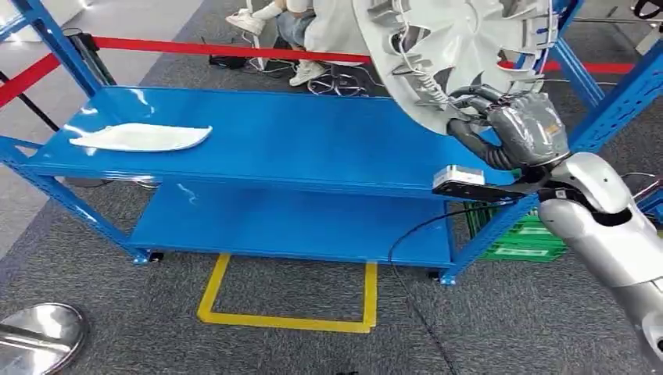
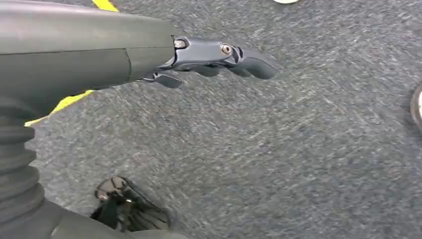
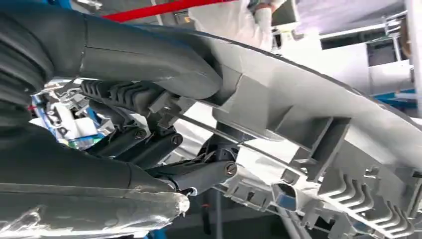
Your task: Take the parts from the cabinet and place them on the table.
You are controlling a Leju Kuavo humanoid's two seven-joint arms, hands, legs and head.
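Now the right robot hand (image 1: 525, 129) grips the rim of a big round grey part (image 1: 457, 47), holding it up above the right end of the blue counter (image 1: 313, 141). A flat white part (image 1: 141, 137) already lies at the counter's left end. The left robot hand (image 2: 219, 57) hangs over the floor, fingers loosely apart, holding nothing. I think lowering slowly and flat onto the counter works best.

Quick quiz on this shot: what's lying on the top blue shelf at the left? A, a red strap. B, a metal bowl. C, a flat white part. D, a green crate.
C: a flat white part lies on the top blue shelf at its left end, while the right hand holds the large grey round part above the shelf's right side.
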